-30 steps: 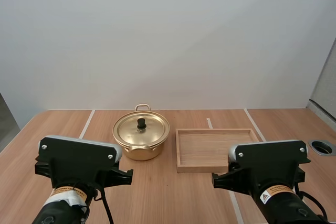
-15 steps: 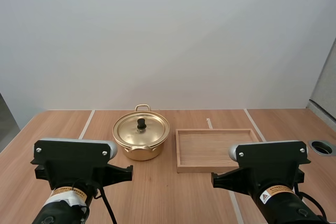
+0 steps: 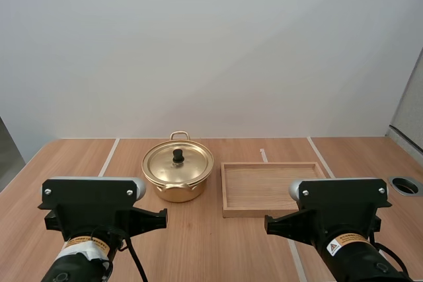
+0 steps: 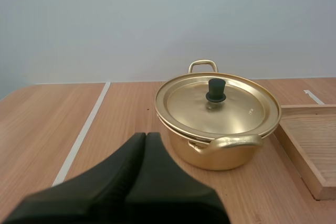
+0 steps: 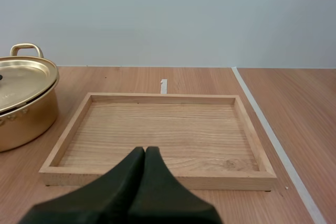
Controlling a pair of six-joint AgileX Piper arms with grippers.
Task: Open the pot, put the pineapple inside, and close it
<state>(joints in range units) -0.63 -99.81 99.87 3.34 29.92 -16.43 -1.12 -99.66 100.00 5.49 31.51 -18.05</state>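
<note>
A gold pot [image 3: 177, 191] stands on the wooden table, closed by its lid [image 3: 188, 166] with a black knob [image 3: 178, 155]. In the left wrist view the pot [image 4: 220, 156] is ahead and slightly right of my left gripper [image 4: 145, 136], whose fingers lie together as one dark wedge, well short of it. My right gripper [image 5: 145, 150] is shut too, its wedge just before the near rim of the wooden tray [image 5: 157, 129]. The tray holds nothing. Both arms [image 3: 96, 209] [image 3: 340, 206] hang at the table's near edge.
The wooden tray [image 3: 271, 186] lies right of the pot, a small gap between them. White lines [image 3: 109, 156] run across the tabletop. A round grommet hole [image 3: 404, 185] sits at the table's right edge.
My left arm's wrist has dropped slightly and levelled out. The right arm has barely shifted. The pot and tray have not moved.
</note>
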